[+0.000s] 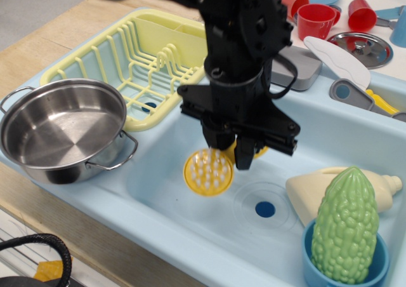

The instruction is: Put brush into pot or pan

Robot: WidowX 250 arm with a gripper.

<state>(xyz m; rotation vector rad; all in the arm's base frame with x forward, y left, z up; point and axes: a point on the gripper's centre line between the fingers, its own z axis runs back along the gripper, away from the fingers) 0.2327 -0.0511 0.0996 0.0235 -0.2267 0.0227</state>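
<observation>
The black gripper (232, 155) hangs over the pale blue sink (355, 141) with its jaws closed on the handle of the yellow brush (208, 171) — the round head tips outward so its white bristles face the camera, and it looks clear of the basin floor. To the left, well apart from the brush, the shiny steel pot (60, 129) sits on the sink's near-left corner beside the yellow dish rack (149, 65). At lower right a green bumpy gourd (346, 225) stands upright in a blue cup (317, 271) — a cream bottle (304, 190) lies just behind it.
</observation>
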